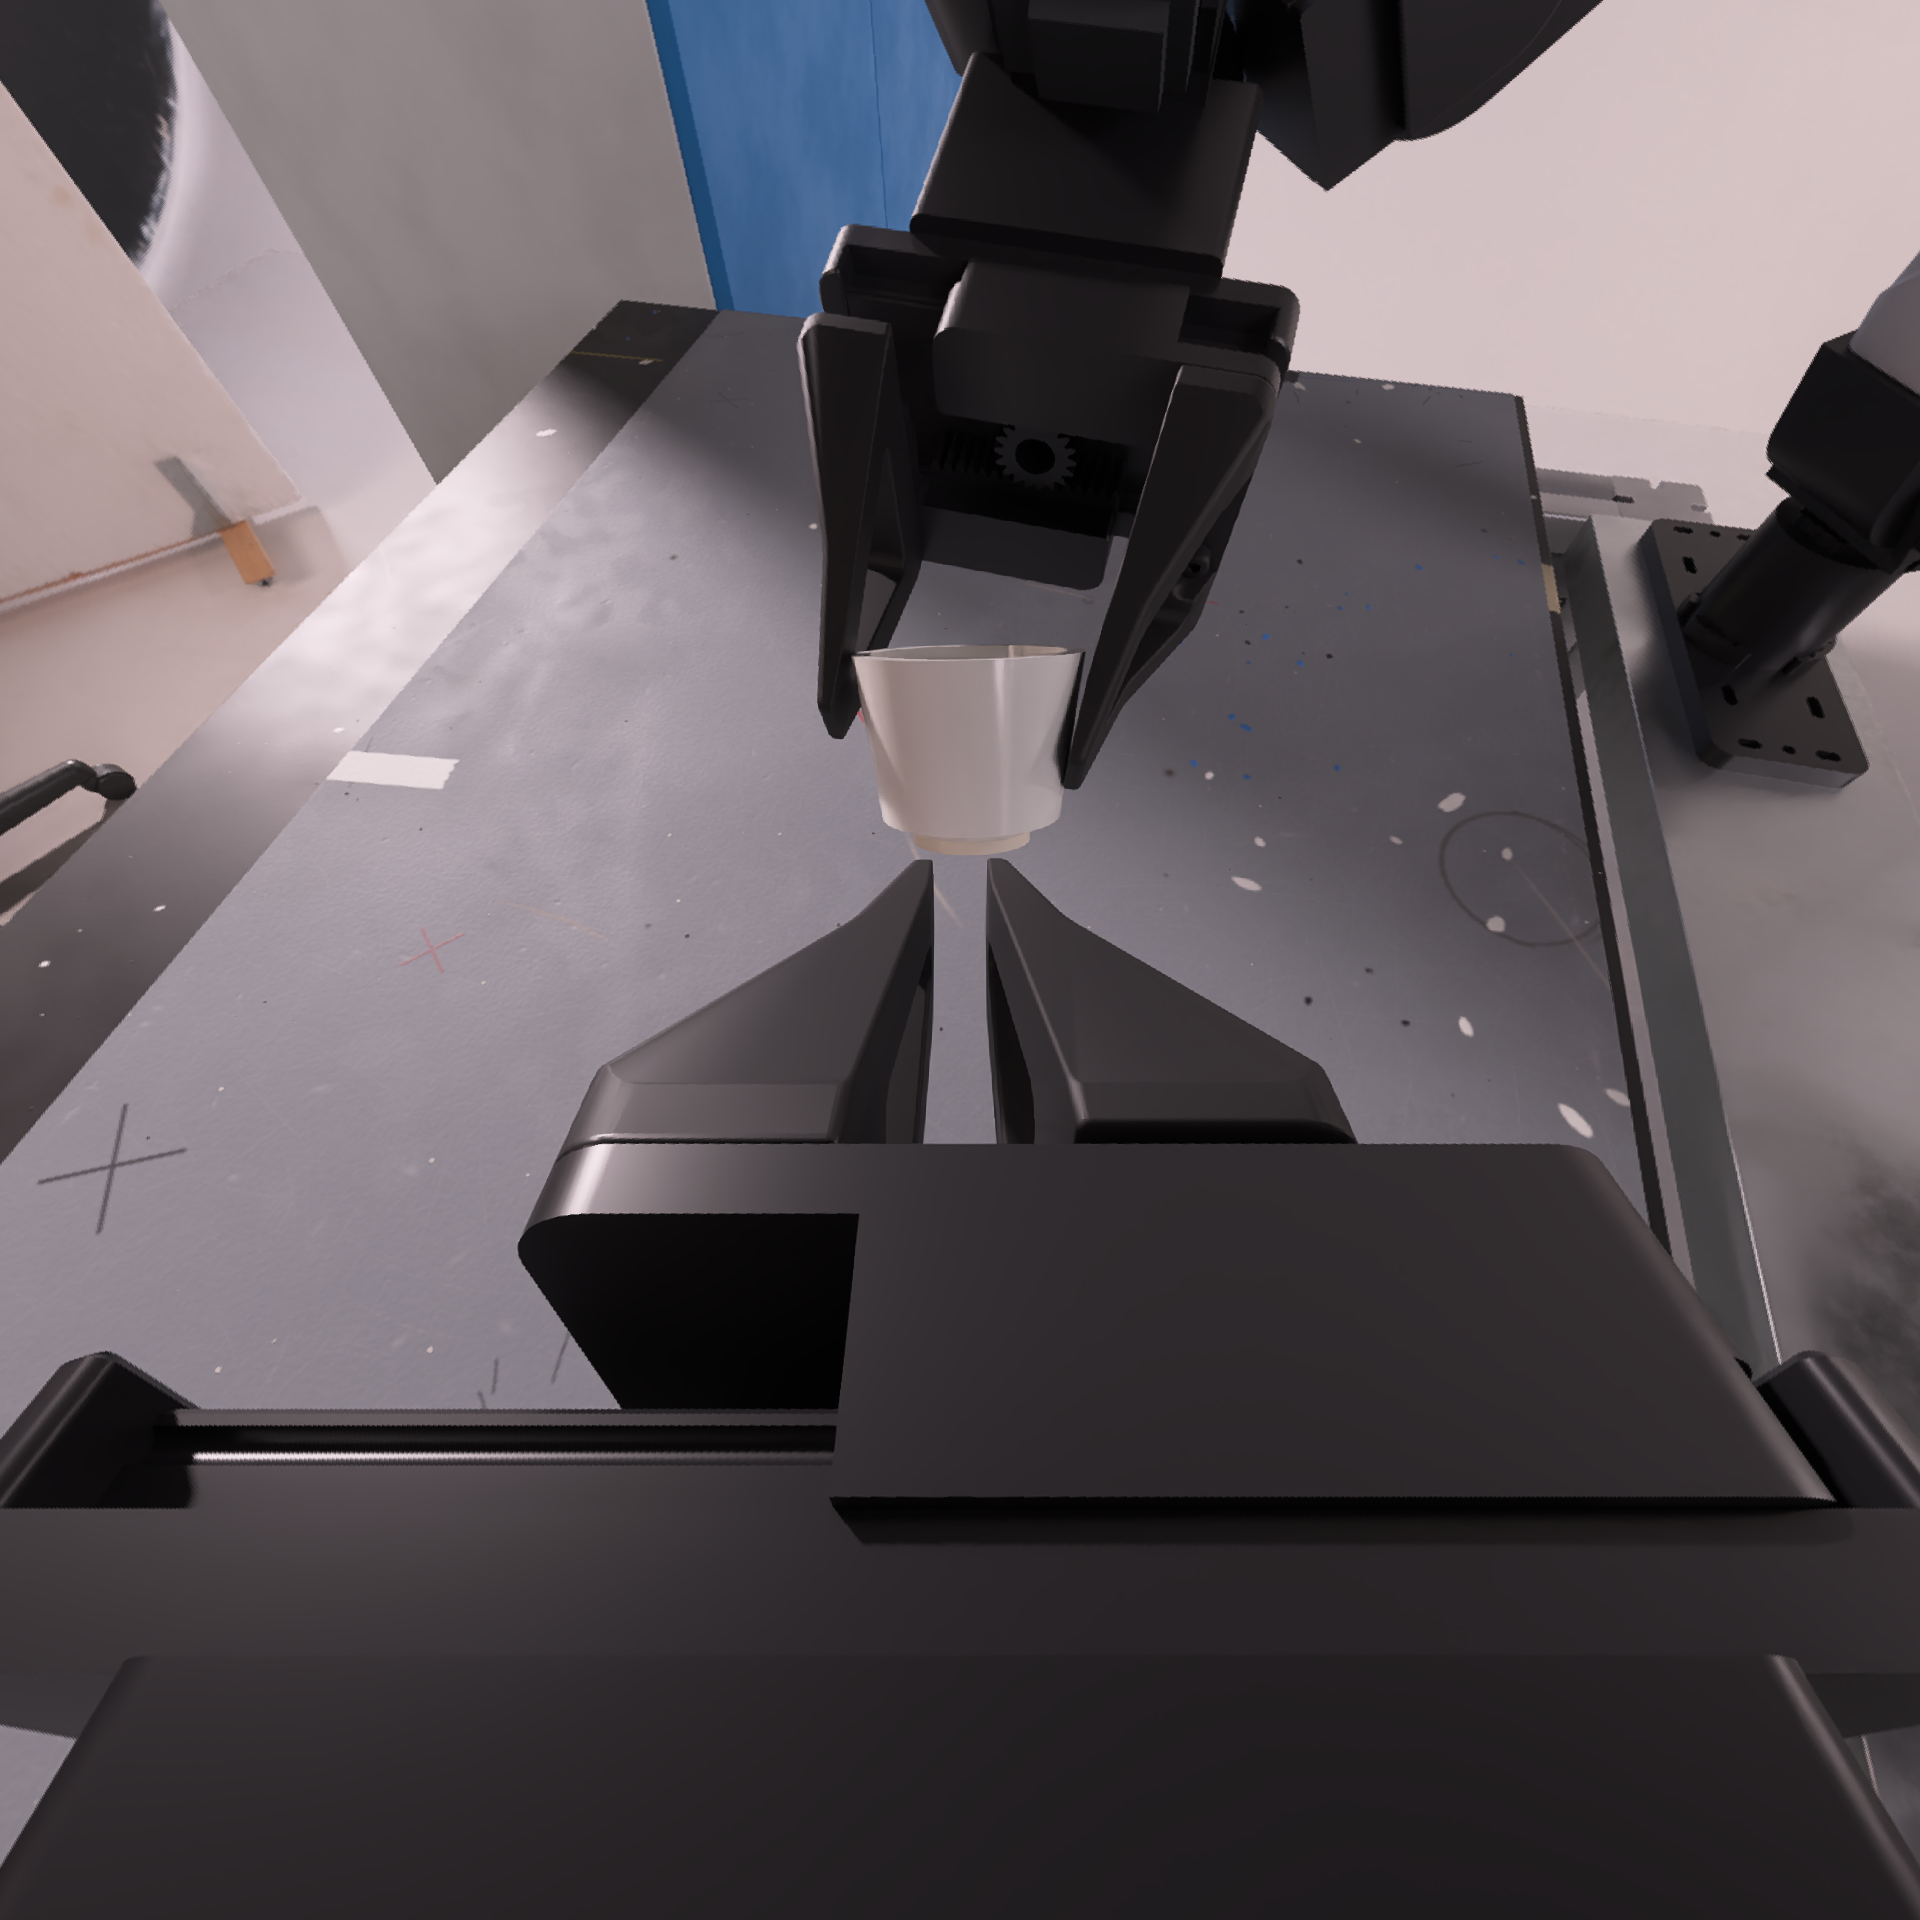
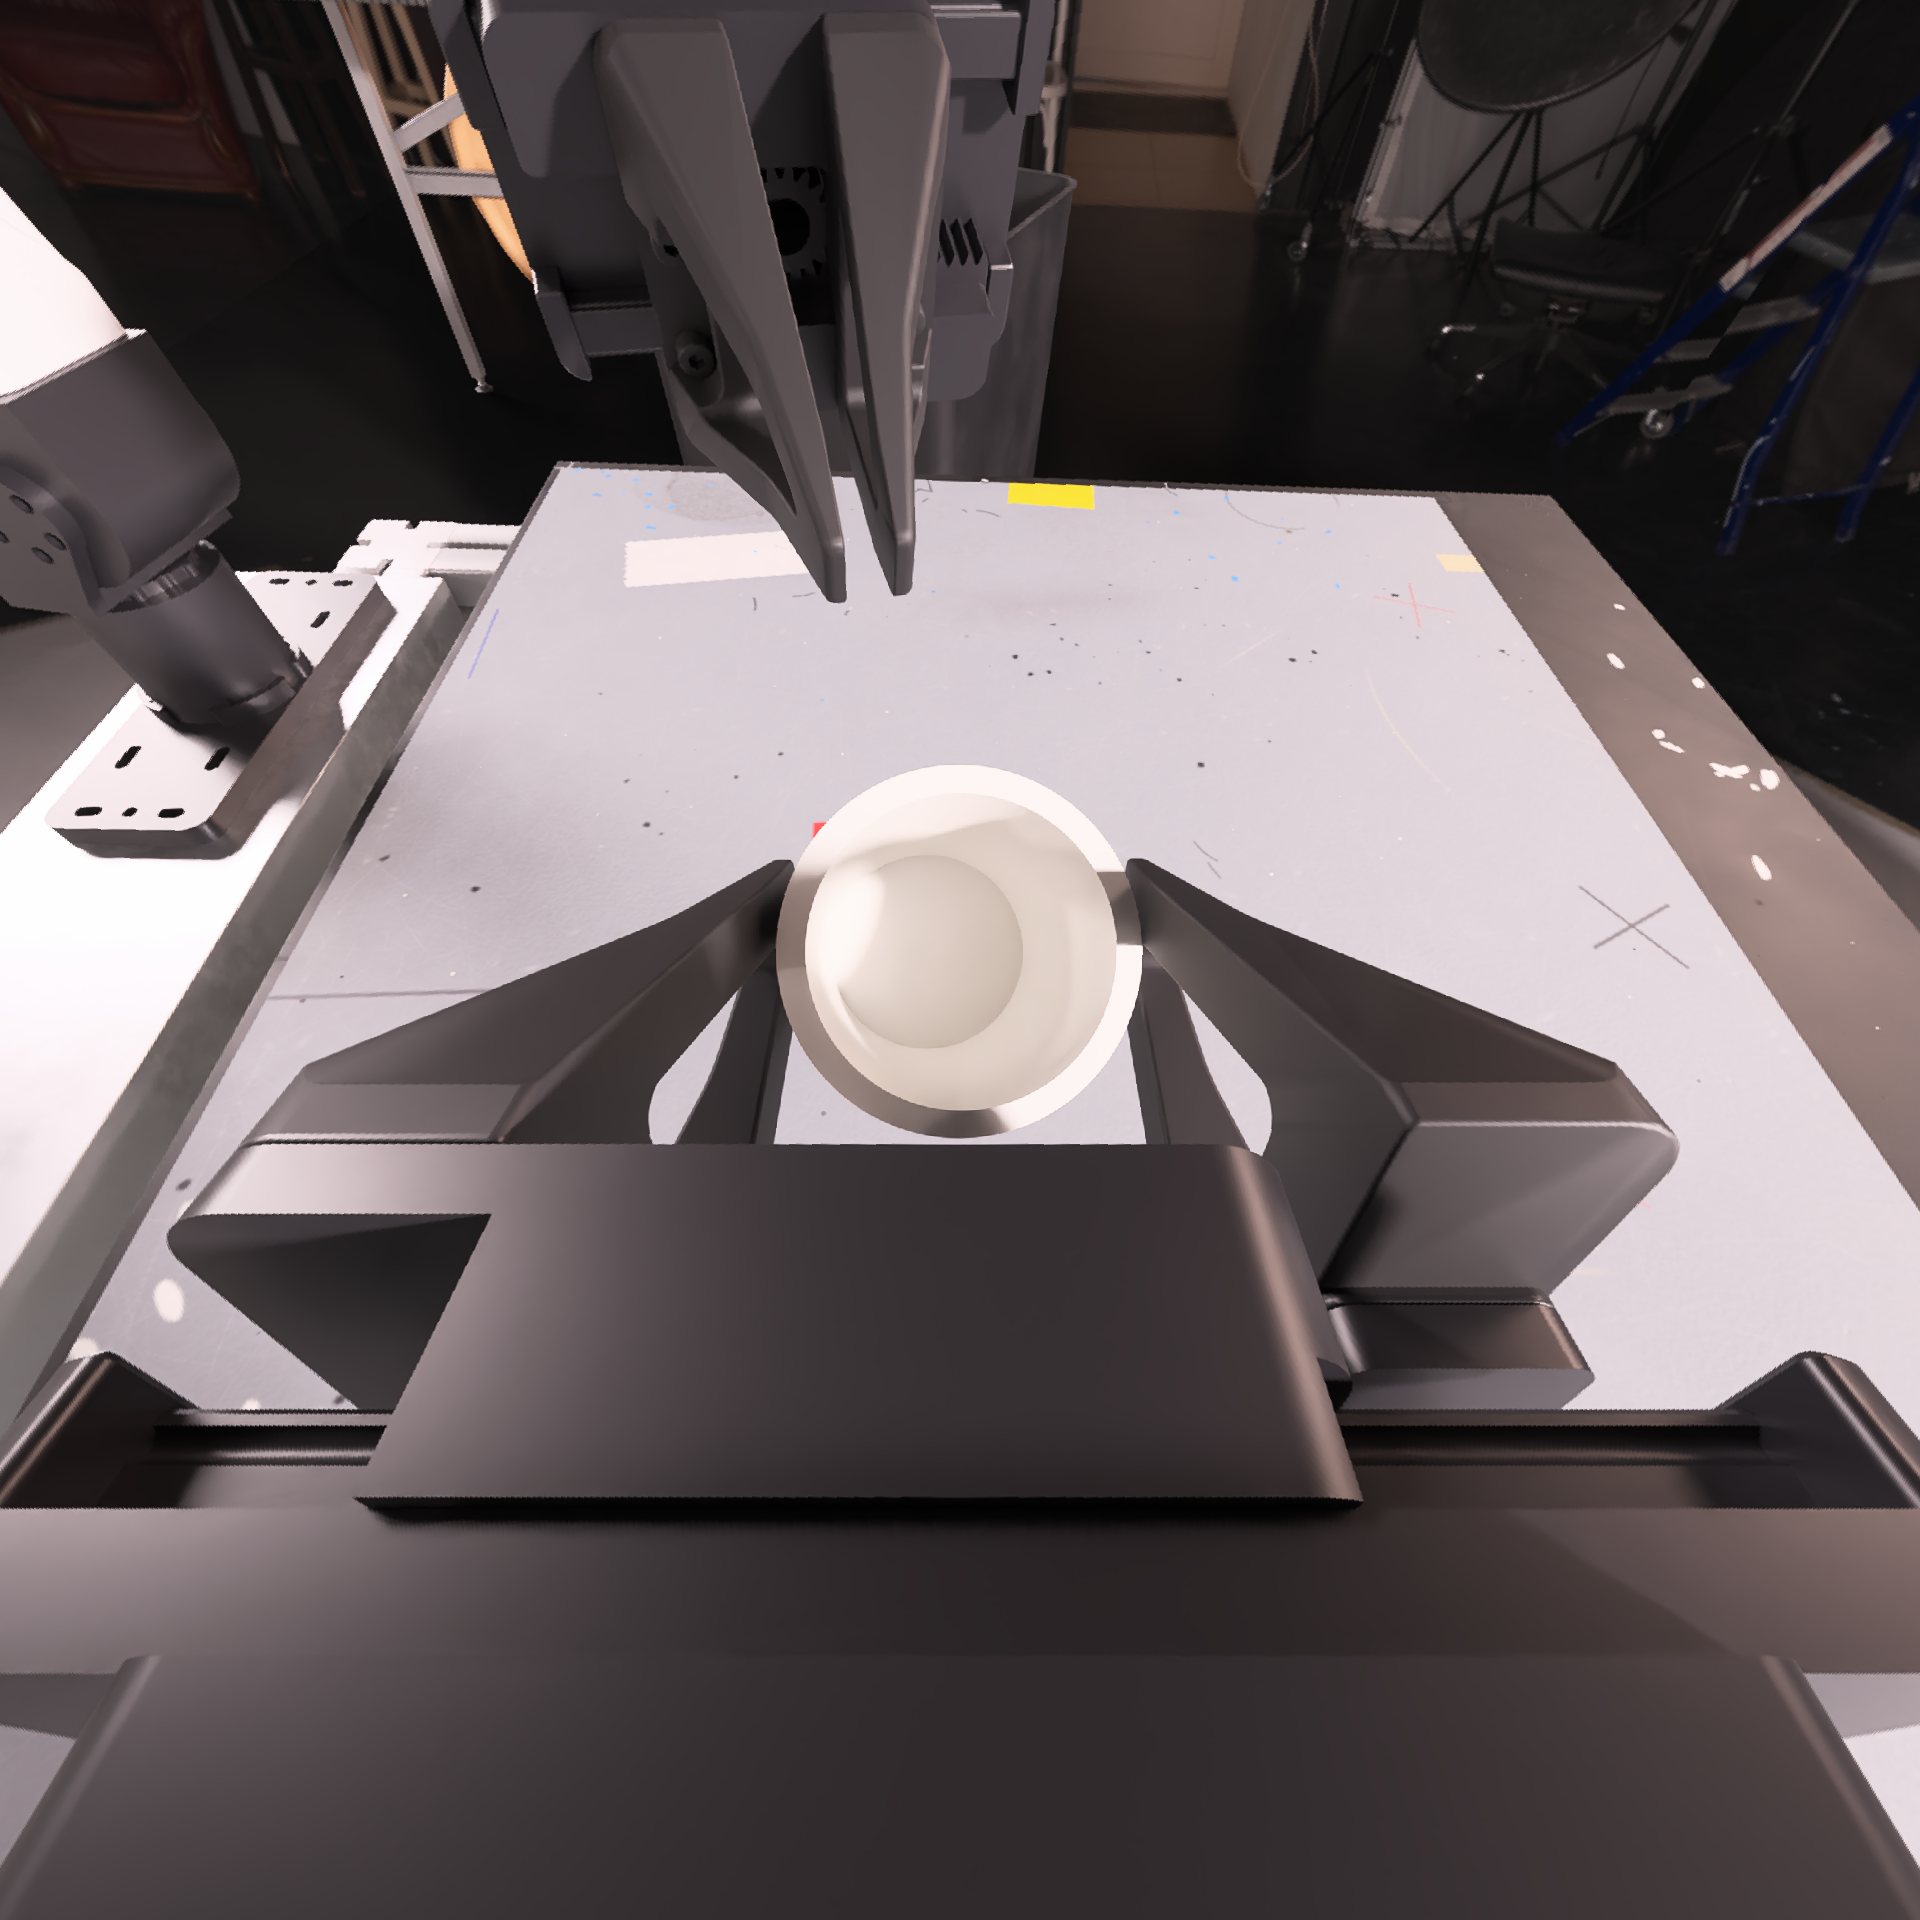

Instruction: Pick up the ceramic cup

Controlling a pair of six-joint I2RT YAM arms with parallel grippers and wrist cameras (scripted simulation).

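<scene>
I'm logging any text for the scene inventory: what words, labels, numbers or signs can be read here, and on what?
No readable text in either view.
Ceramic cup, held in the right pincer: plain white, unmarked.
Left pincer: plain black, no brand visible.
Table: only hand-drawn crosses, a circle, paint specks and blank tape patches, white and yellow; no letters or numbers.

Right tool (image 2: 956, 883) gripping white ceramic cup (image 2: 951, 951), grey table (image 2: 1299, 727)
</scene>
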